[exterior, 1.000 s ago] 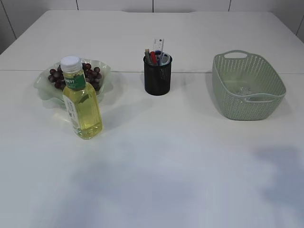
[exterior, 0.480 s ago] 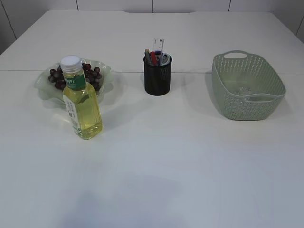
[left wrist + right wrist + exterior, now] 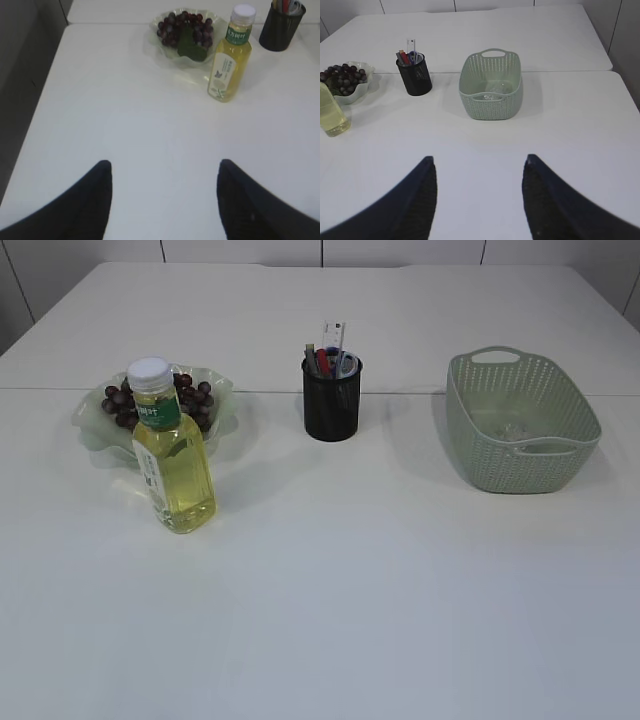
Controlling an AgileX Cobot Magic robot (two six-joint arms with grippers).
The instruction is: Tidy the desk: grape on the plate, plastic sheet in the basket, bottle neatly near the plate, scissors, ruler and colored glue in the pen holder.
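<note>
Left gripper [image 3: 162, 200] jaws apart, empty; right gripper [image 3: 477, 200] same, both pulled back over bare table. Grapes [image 3: 158, 398] on plate [image 3: 95, 425], bottle [image 3: 172, 462] upright beside it, holder [image 3: 331, 398] filled, clear sheet apparently in basket [image 3: 525, 425]. You look finished; just park arms.

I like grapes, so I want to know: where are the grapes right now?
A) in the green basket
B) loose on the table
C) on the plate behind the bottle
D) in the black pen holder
C: the grapes lie piled on the wavy plate, just behind the bottle of yellow drink, far from the basket and the pen holder.
</note>
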